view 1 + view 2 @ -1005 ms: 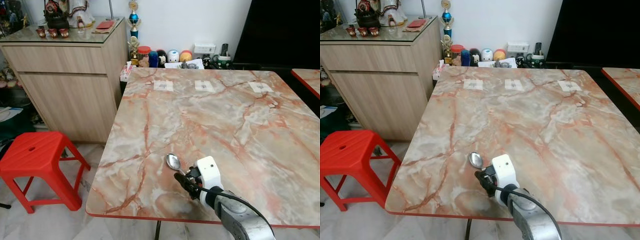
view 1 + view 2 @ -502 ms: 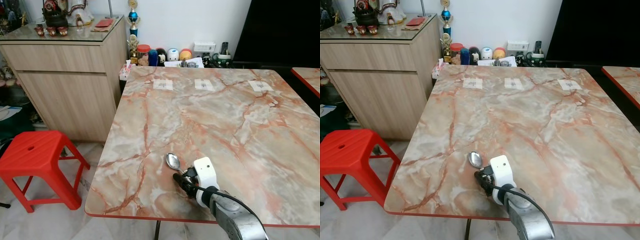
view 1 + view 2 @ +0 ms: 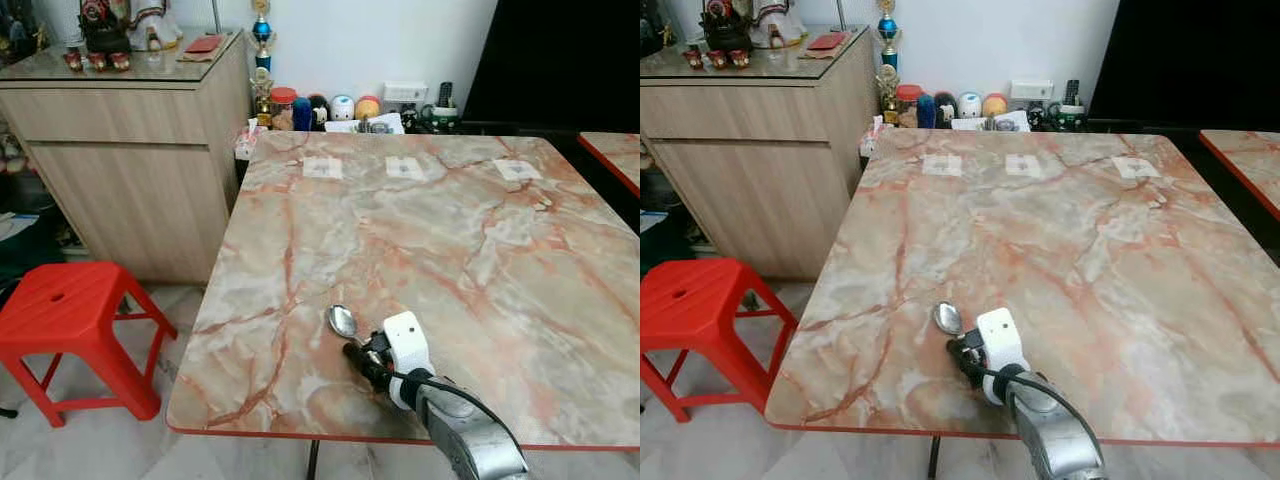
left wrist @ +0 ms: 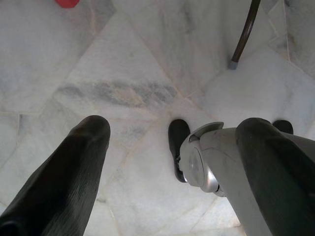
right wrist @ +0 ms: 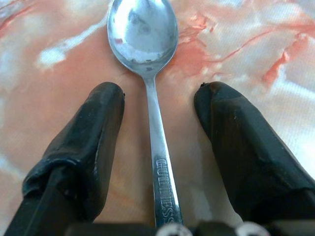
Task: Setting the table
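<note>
A steel spoon (image 5: 150,88) lies flat on the marble table (image 3: 420,230) near its front edge, bowl (image 3: 343,321) pointing toward the far left. My right gripper (image 3: 358,356) rests low over the spoon's handle. In the right wrist view its two black fingers (image 5: 83,142) stand apart on either side of the handle without touching it, so it is open. My left gripper (image 4: 162,162) hangs open beside the robot, over the pale tiled floor.
A red plastic stool (image 3: 70,320) stands left of the table. A wooden cabinet (image 3: 130,150) is behind it. Jars and small items (image 3: 330,108) crowd the wall past the far table edge. Three paper labels (image 3: 405,168) lie on the far part of the tabletop.
The head camera has shifted slightly. The right gripper has come down a little toward the table, while the spoon has stayed where it lay.
</note>
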